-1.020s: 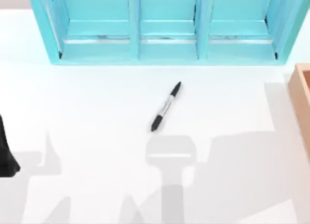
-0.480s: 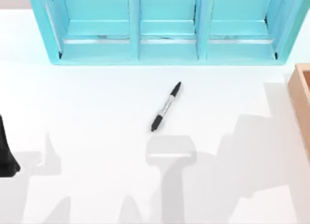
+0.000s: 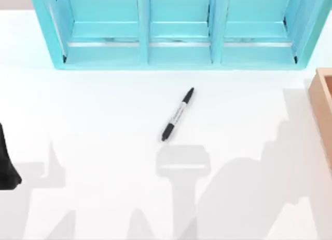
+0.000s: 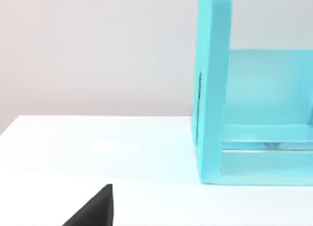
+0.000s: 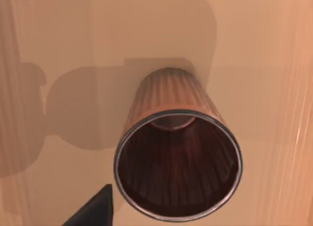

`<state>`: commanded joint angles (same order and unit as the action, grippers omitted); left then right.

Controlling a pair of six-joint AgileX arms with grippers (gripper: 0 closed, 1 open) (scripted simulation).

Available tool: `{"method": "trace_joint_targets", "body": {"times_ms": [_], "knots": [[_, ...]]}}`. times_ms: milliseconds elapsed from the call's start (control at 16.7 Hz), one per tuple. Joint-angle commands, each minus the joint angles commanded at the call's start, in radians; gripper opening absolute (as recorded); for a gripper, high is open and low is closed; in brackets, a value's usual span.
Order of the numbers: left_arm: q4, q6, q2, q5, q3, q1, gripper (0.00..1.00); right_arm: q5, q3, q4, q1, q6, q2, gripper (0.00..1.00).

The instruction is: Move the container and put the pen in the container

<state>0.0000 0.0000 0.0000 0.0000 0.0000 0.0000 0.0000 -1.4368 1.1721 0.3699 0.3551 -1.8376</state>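
1. Top view: the pen, slim and black with a grey-white label band, lies slantwise on the white table, just in front of the turquoise shelf unit.
2. Right wrist view: the container, ribbed copper-brown, dark inside, stands upright on the floor of the tan wooden box.
3. Left arm sits at the table's left edge.
4. Whether either gripper is spread or closed cannot be told.

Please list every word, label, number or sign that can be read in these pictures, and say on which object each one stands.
No text can be read.
The pen: its grey-white label band bears dark marks, too small and blurred to read.
The turquoise shelf unit: no writing.
The wooden box: no writing.
The container, standing on the tan wood floor in the right wrist view: no writing, only vertical ribs.
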Motion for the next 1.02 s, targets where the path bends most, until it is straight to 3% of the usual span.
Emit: {"method": "trace_joint_targets", "body": {"times_ms": [240, 600, 1020], "knots": [[0.0, 0.0, 0.0, 0.0, 0.0, 0.0, 1.0, 0.0, 0.145, -0.183, 0.0, 0.0, -0.034, 1.0], [0.0, 0.0, 0.0, 0.0, 0.0, 0.0, 1.0, 0.0, 0.176, -0.215, 0.0, -0.001, -0.041, 1.0], [0.0, 0.0, 0.0, 0.0, 0.0, 0.0, 1.0, 0.0, 0.176, -0.215, 0.0, -0.001, -0.041, 0.47]]}}
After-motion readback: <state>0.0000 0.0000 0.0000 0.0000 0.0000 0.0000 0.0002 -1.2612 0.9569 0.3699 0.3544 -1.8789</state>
